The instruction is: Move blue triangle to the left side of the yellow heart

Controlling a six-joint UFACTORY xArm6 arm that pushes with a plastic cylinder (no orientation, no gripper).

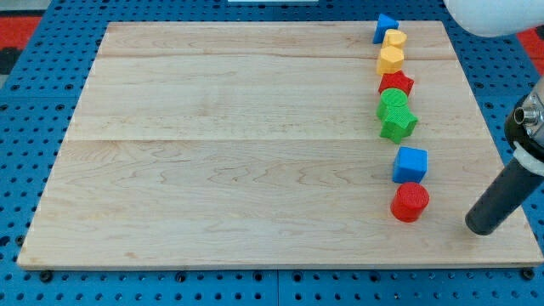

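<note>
The blue triangle sits at the view's top right, touching the upper left of a yellow heart. Below them, in a column down the board's right side, are a yellow hexagon, a red star, a green round block, a green star, a blue cube and a red cylinder. My tip rests on the board at the lower right, to the right of the red cylinder and far below the blue triangle.
The wooden board lies on a blue pegboard surface. The arm's white body shows at the view's top right corner. The board's right edge runs close to my tip.
</note>
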